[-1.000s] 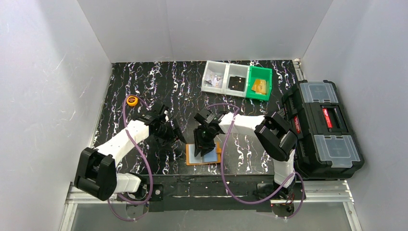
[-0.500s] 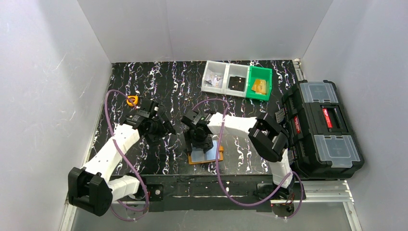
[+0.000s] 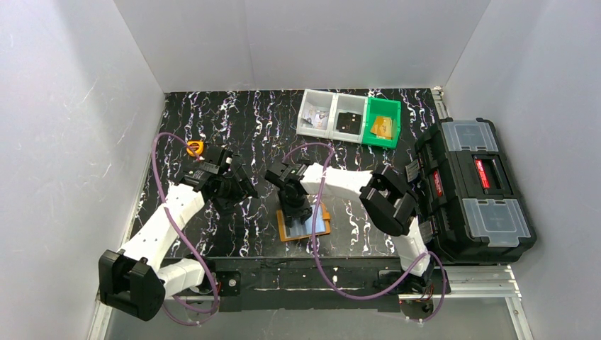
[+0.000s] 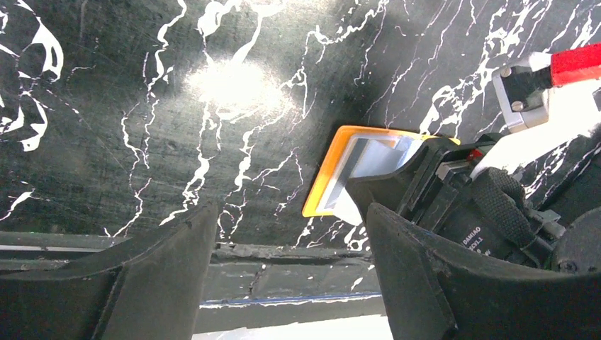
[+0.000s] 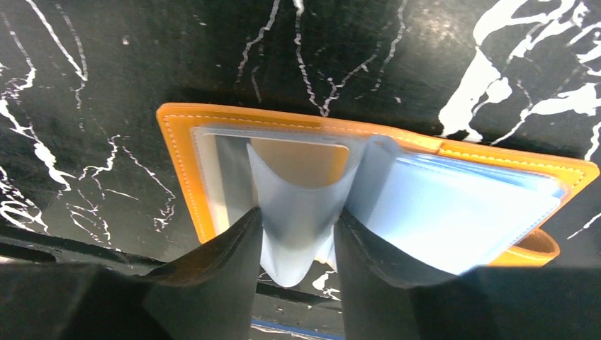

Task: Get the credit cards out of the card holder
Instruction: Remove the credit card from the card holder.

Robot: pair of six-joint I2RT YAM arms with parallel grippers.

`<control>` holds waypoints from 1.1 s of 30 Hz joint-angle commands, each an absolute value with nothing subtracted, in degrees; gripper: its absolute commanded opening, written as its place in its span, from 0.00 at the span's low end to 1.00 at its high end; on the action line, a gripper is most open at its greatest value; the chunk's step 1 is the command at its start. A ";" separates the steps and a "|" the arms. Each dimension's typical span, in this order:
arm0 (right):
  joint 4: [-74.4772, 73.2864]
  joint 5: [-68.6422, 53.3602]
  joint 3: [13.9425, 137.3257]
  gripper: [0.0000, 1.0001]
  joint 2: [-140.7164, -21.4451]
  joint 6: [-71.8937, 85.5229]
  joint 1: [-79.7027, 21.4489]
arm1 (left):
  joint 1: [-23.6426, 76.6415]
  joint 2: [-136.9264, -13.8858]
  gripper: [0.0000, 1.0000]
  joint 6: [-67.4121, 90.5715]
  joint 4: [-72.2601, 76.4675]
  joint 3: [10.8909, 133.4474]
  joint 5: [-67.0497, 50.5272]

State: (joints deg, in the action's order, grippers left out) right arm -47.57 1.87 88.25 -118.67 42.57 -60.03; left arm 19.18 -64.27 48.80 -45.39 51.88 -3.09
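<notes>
Change over the last second: the left gripper point(image 3: 237, 185) has backed off from beside the card holder point(image 3: 287, 230) toward the left edge of the bench point(image 3: 212, 120) and is now near the tape measure point(image 3: 194, 148). Its jaws are spread with nothing between them, over bare bench. The right gripper point(image 3: 298, 211) has stayed nearly in place and works the holder alone. The holder has skewed a bit too, with more orange showing on its left and the pale page pushed right.

Holder location: lying open at the near edge of the bench, about midway between the two arm bases.

Right wrist view: the right gripper point(image 5: 296, 227) jaws pinch a clear pocket leaf point(image 5: 301, 191) by the fold, and it bows into a U between them. Can't tell whether a card is inside that leaf. A stack of pale blue clear leaves lies on the right-hand side.

Read: nothing braces the holder now, so a pull likely drags or lifts the whole thing. No card is visibly out yet, so the task looks early.
</notes>
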 commanded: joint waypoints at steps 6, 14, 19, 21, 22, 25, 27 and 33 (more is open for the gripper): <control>-42.23 1.71 80.05 0.32 -121.23 42.26 -58.86 | 18.72 -66.70 0.71 47.39 -41.41 49.35 -11.89; -31.65 -6.38 71.30 0.15 -114.61 42.33 -55.52 | 23.93 -74.95 0.55 44.68 -36.43 49.81 -20.63; -26.87 -10.45 68.08 0.14 -111.02 42.11 -54.04 | 28.59 -80.06 0.36 47.41 -32.77 50.41 -20.65; -25.86 -11.41 67.42 0.14 -110.05 42.22 -53.60 | 29.55 -82.10 0.28 48.51 -31.42 50.45 -20.31; -25.45 -11.79 67.22 0.14 -109.56 42.22 -53.41 | 29.87 -83.10 0.26 48.99 -30.44 50.45 -20.42; -25.06 -12.11 67.03 0.14 -108.60 42.13 -53.11 | 30.53 -86.01 0.20 50.01 -27.86 50.57 -21.04; -25.12 -11.99 67.11 0.14 -108.09 41.98 -53.04 | 30.79 -87.90 0.18 50.69 -25.73 50.52 -22.42; -25.46 -11.79 67.47 0.14 -107.69 41.66 -52.86 | 31.76 -91.73 0.14 51.27 -23.19 51.30 -23.60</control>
